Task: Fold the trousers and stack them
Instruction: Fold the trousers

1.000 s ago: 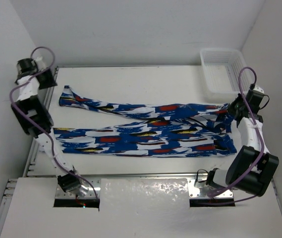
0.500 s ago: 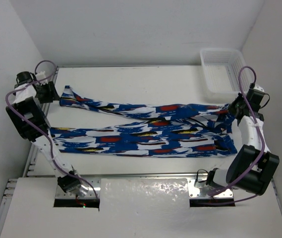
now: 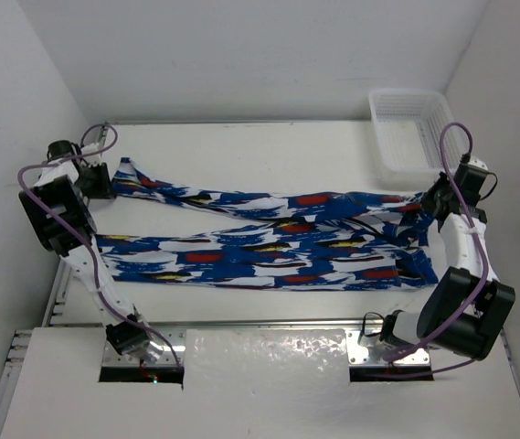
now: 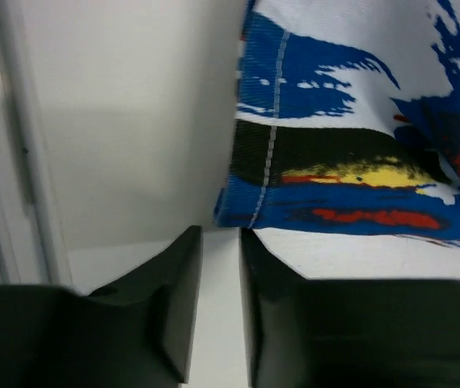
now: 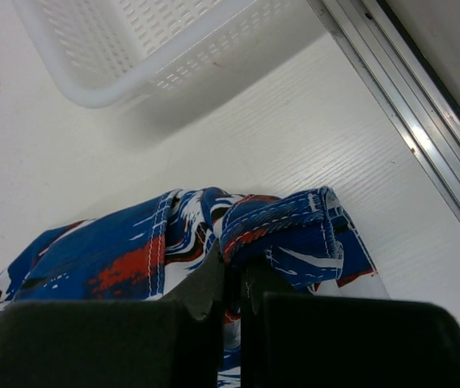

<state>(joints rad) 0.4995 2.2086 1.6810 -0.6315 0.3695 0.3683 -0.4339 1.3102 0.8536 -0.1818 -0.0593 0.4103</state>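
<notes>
The trousers [image 3: 269,242] lie spread across the table, royal blue with white, red, black and yellow patches, legs to the left and waist to the right. My left gripper [image 3: 104,181] is at the far leg's cuff. In the left wrist view its jaws [image 4: 221,234] stand a narrow gap apart with bare table between them, and the cuff's corner [image 4: 335,153] lies just past the fingertips. My right gripper [image 3: 430,197] is shut on the bunched waistband [image 5: 294,226], which rises from between the jaws [image 5: 234,271].
A white plastic basket [image 3: 410,128] stands at the back right corner, close behind the right gripper, and also shows in the right wrist view [image 5: 132,48]. Metal rails run along the table's right edge [image 5: 407,121] and left edge [image 4: 11,162].
My left gripper has come down from the back left corner to the far leg's cuff. The right arm and the trousers have not moved.
</notes>
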